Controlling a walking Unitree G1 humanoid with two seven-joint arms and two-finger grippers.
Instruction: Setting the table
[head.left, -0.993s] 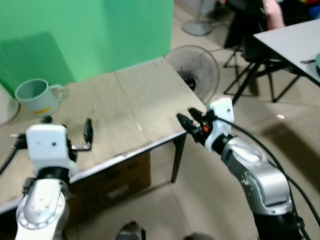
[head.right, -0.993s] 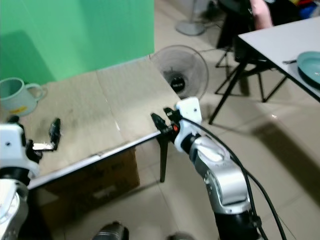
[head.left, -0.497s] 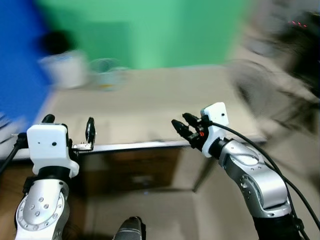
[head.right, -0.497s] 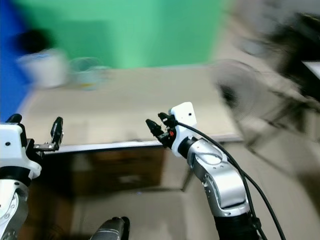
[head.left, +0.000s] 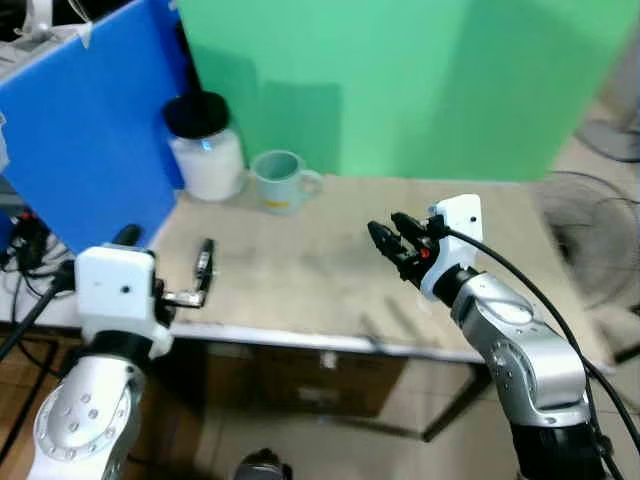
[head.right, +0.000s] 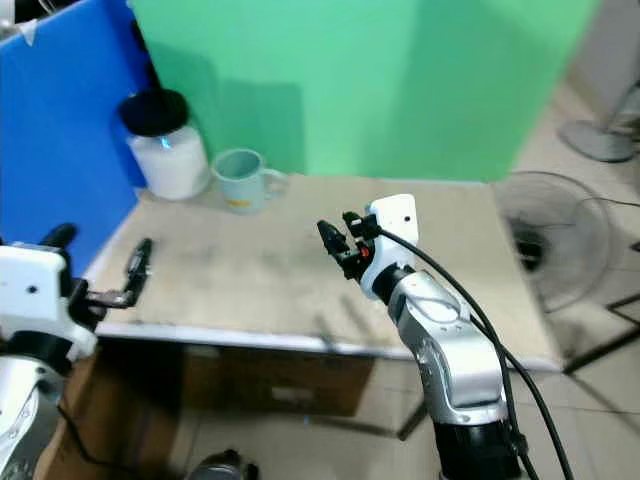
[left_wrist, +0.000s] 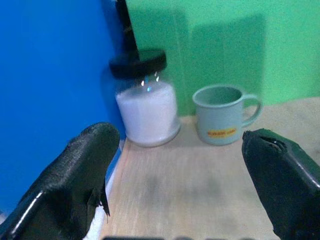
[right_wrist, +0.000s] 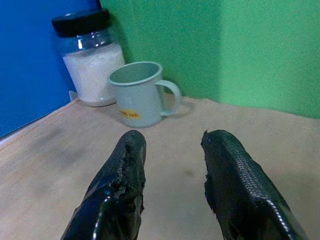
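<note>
Right tool (head.left: 392, 238): fingers parted, empty, held above the middle of the desk (head.left: 300, 290), pointing toward the back corner. Left tool (head.left: 204, 270): fingers spread wide, empty, over the desk's near left edge. Mug (head.left: 277, 180): pale green, upright, handle toward the right, at the back of the desk by the green wall. Jar (head.left: 206, 146): black lid, white contents, just left of the mug, beside the blue panel (head.left: 90, 130). Fan (head.right: 555, 238): on the floor, right of the desk.
</note>
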